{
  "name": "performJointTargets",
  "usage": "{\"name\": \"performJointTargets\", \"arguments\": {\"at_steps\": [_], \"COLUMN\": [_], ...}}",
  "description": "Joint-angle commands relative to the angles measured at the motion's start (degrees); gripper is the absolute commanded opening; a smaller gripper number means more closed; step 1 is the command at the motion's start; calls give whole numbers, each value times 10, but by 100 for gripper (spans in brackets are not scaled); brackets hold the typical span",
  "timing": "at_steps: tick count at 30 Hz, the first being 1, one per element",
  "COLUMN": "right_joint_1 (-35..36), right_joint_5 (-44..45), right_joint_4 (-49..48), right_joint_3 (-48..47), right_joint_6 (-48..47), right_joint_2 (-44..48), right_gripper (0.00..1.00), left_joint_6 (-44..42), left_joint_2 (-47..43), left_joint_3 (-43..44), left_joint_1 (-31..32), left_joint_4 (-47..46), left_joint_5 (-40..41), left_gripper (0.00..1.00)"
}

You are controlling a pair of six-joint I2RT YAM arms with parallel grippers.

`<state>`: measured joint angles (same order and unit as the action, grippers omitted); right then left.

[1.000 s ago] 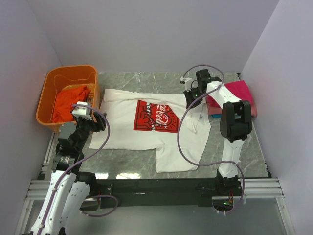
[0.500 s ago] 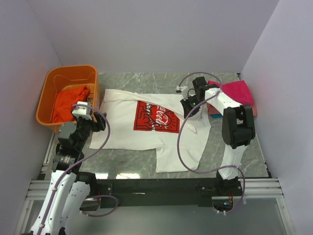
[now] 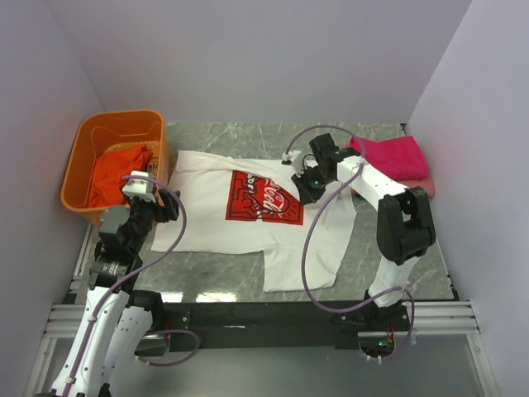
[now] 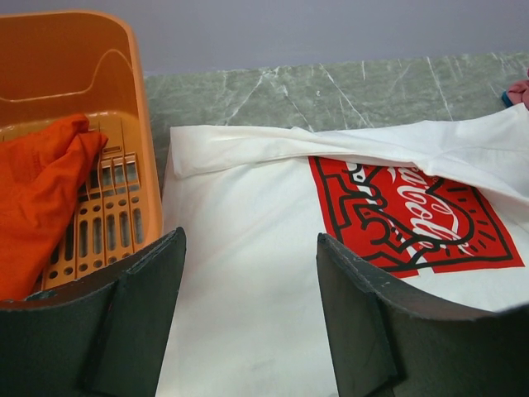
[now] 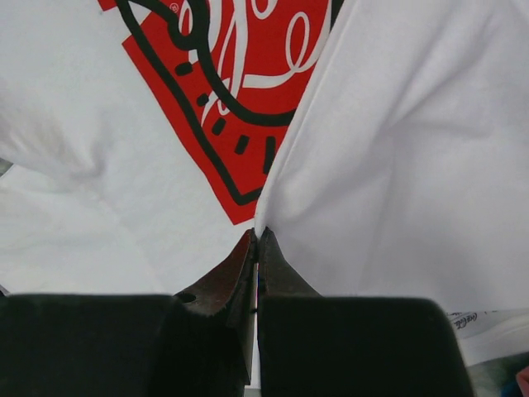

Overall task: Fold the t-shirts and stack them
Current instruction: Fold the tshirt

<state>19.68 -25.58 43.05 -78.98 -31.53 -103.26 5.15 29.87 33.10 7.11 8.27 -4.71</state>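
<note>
A white t-shirt with a red print lies spread on the marble table. My right gripper is shut on a fold of this shirt's right side, seen in the right wrist view as jaws pinching white cloth beside the print. The left gripper hangs open over the shirt's left part, holding nothing. In the top view the left gripper is near the basket. An orange-red t-shirt lies in the basket. A folded magenta t-shirt sits at the back right.
The orange plastic basket stands at the back left, its slotted wall close to my left finger. Grey walls close in the table on three sides. Bare marble shows in front of the magenta shirt.
My right gripper has moved left from the shirt's right edge toward the print, carrying the pinched cloth over with it. The left arm has not moved.
</note>
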Motion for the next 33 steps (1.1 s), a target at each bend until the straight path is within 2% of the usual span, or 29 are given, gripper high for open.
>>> {"name": "performJointTargets", "arguments": {"at_steps": [1,14,19,22,23,26,28,33], "right_joint_1": [14,48,97,129,141,142,125,56], "right_joint_5": [13,55,46,25,22,26,37,-1], "right_joint_4": [-9,-14,-24,6,20,37,24,34], "right_joint_3": [6,6,-34,-107,-127,-147,-123,-77], "right_joint_6": [5,13,66,110,115,114,108,51], "right_joint_2": [18,1,-45,-106,-120,-127,-88,2], "right_gripper": [1,2,2,21,31,43,45,45], "left_joint_6": [-8,-8,-9,-9,-9,-8,-8,-9], "left_joint_2": [-1,-2,-1,1,-1,-4,-6,-3], "left_joint_3": [2,1,3,2,2,1,0,3], "left_joint_1": [2,2,2,2,2,2,3,2], "left_joint_4": [-13,-13,-15,-12,-12,-11,-12,-14], "left_joint_5": [-7,-11,-14,-10,-9,-7,-10,-14], "left_gripper": [70,70,70,70,70,71,70,71]}}
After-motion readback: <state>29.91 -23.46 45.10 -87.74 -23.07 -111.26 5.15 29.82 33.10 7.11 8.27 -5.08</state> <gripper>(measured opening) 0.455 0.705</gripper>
